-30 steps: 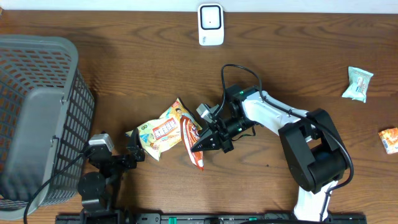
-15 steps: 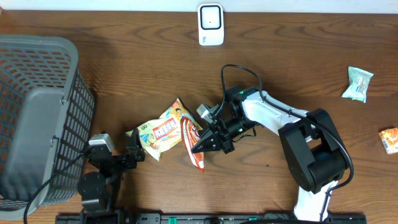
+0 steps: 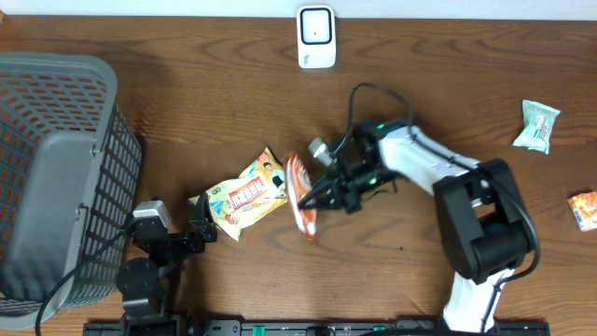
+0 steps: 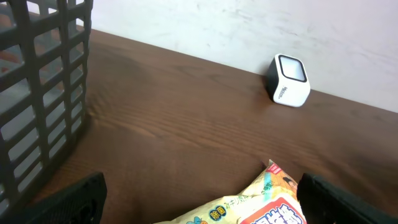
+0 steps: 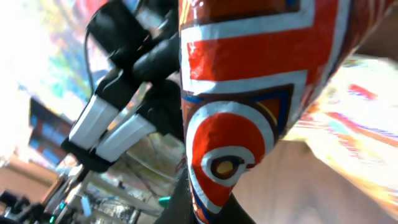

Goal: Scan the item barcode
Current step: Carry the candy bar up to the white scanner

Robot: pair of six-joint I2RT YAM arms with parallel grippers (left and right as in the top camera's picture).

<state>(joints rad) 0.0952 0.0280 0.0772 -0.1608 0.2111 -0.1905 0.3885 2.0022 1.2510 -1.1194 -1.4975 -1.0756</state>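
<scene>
A red, white and blue snack packet (image 3: 300, 194) hangs off the table, pinched at one end by my right gripper (image 3: 320, 194), which is shut on it. That packet (image 5: 249, 93) fills the right wrist view, with the dark fingertips (image 5: 208, 205) clamped at its lower end. The white barcode scanner (image 3: 316, 37) stands at the far edge of the table, well beyond the packet. My left gripper (image 3: 191, 229) is held well above the table at the near left, open. Its fingers (image 4: 68, 199) are well above the tip of a yellow snack bag (image 4: 264, 202) without touching it. The scanner (image 4: 289, 81) faces this view too.
The yellow snack bag (image 3: 244, 194) lies just left of the lifted packet. A grey mesh basket (image 3: 56, 168) takes up the left side. A pale green packet (image 3: 537, 126) and an orange one (image 3: 584, 210) lie at the far right.
My right gripper has shifted right and toward the scanner, carrying the red packet. The left arm and the yellow bag have stayed put.
</scene>
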